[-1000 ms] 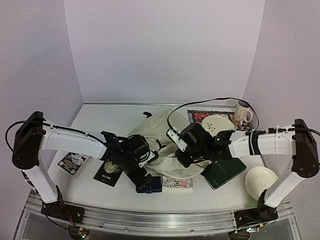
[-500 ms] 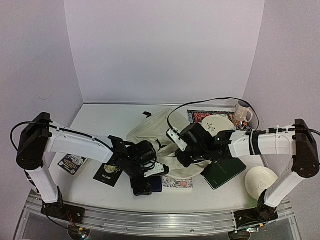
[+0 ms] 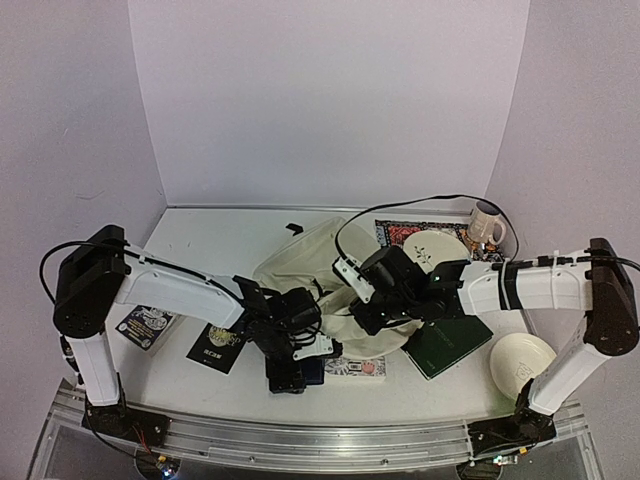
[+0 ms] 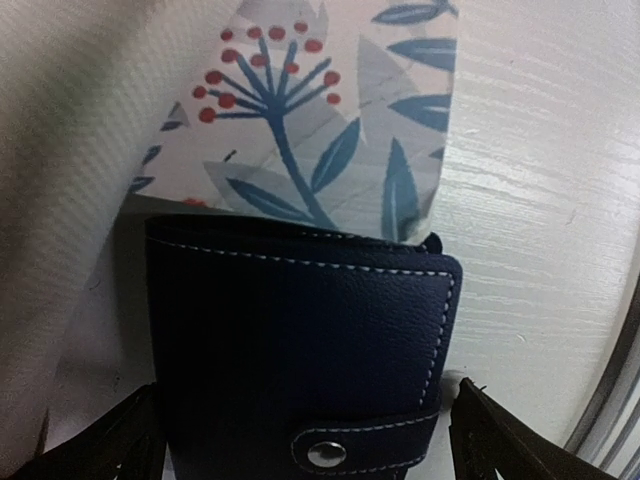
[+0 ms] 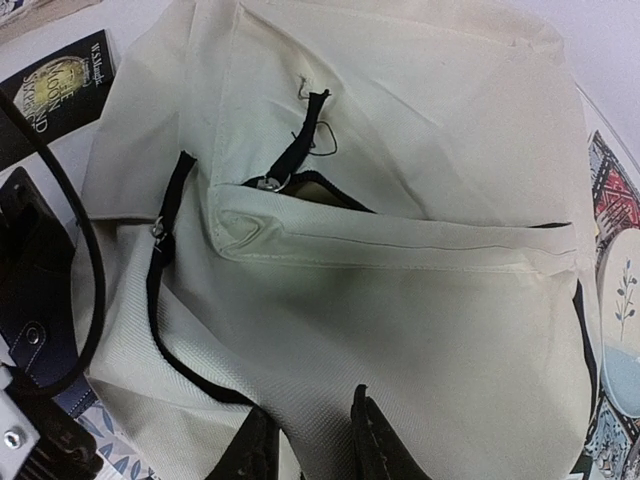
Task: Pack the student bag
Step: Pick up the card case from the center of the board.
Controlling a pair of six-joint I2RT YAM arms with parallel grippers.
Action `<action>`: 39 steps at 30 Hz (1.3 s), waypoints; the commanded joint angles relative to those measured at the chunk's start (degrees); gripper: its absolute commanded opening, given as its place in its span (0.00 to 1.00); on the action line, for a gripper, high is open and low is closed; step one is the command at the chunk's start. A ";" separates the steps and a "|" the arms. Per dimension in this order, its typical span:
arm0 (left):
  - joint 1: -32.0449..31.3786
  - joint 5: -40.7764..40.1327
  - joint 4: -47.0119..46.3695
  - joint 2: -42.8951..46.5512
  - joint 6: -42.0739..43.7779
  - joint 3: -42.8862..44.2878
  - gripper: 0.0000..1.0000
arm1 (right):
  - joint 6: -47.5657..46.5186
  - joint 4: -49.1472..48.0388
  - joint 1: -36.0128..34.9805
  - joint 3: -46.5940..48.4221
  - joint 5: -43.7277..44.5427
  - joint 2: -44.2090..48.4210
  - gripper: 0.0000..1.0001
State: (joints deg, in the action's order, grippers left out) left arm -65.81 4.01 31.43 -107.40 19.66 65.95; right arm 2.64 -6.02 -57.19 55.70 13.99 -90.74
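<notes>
The student bag (image 3: pixel 318 258) is a cream fabric backpack with black zipper lines, slumped at the table's middle; in the right wrist view its pocket zipper (image 5: pixel 290 170) stands partly open. My right gripper (image 3: pixel 366 314) (image 5: pixel 315 440) is shut on a fold of the student bag's (image 5: pixel 400 210) cloth at its near right side. A navy blue wallet (image 4: pixel 300 340) (image 3: pixel 303 371) with a metal snap lies at the bag's near edge. My left gripper (image 3: pixel 287 378) (image 4: pixel 305 430) is open and straddles that wallet, one finger (image 4: pixel 490 440) on each side, apart from it.
A floral notebook (image 4: pixel 330 120) (image 3: pixel 356 366) lies against the wallet's right side. A dark green book (image 3: pixel 446 346), a cream plate (image 3: pixel 520 360), a mug (image 3: pixel 487 225) and a plate on a patterned mat (image 3: pixel 435 248) are on the right. Two black cards (image 3: pixel 215 346) (image 3: pixel 146 326) lie left.
My left arm has swung toward the near edge and its gripper has come down around the wallet. The right arm and the bag have not moved.
</notes>
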 commanded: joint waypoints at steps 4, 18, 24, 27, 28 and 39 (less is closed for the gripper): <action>1.29 0.35 0.13 -1.62 0.11 2.74 0.98 | 0.94 0.12 -0.02 -0.04 -0.92 2.09 0.25; 3.31 5.58 2.08 -2.72 -5.24 2.95 0.87 | 1.14 0.13 0.01 -0.42 -1.50 2.83 0.25; 3.32 7.32 4.18 1.43 -8.96 2.78 0.68 | 1.39 0.05 0.00 -0.24 -4.59 2.30 0.25; 3.31 6.99 4.59 4.19 -10.19 2.34 0.66 | 1.72 0.04 0.02 -0.25 -5.55 1.86 0.25; 3.29 6.70 4.70 5.12 -10.67 2.11 0.66 | 1.90 0.03 -0.04 -0.35 -5.90 1.95 0.25; 3.31 -0.33 4.56 18.23 -20.66 3.93 0.66 | 9.75 0.05 -0.04 -0.08 -8.07 7.89 0.47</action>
State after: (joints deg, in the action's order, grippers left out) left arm -62.67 7.23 37.08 -93.96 5.21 66.65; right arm 7.20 -6.00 -57.19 55.33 7.25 -86.92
